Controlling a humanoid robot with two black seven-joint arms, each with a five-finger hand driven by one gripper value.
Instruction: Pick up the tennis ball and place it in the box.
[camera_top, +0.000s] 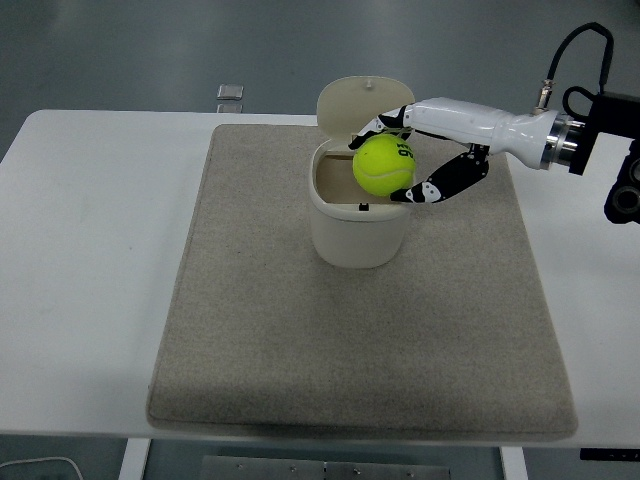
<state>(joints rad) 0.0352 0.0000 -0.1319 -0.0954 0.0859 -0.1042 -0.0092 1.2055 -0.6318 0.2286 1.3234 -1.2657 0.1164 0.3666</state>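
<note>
A: Head view first, biggest thing down. What fills it?

B: The white table (90, 250) runs from the left edge to the right edge. A grey mat (360, 340) lies on it, covering the middle and reaching close to the near edge and the far edge.

A: And on the mat?

B: The box (360, 215), a cream tub with rounded corners. It stands upright on the far half of the mat, nearer the far edge than the near one. Its hinged lid (352, 103) is swung up and back, so the mouth is open.

A: Which arm is in the picture?

B: Only the one from the right edge. Its white forearm crosses the far right part of the mat, with a black cable looping up near the far right corner.

A: What is the right hand (425, 155) doing?

B: It grips the tennis ball (384, 165). White fingers (385, 122) wrap over the far side, and the black thumb presses from the near right.

A: Where is the ball, then?

B: In the air, over the right part of the box's open mouth. How high it sits above the rim, I cannot tell.

A: Anything smaller?

B: A small grey square object (230, 93) is off the table, past the far edge, just beyond the mat's far left corner.
</note>
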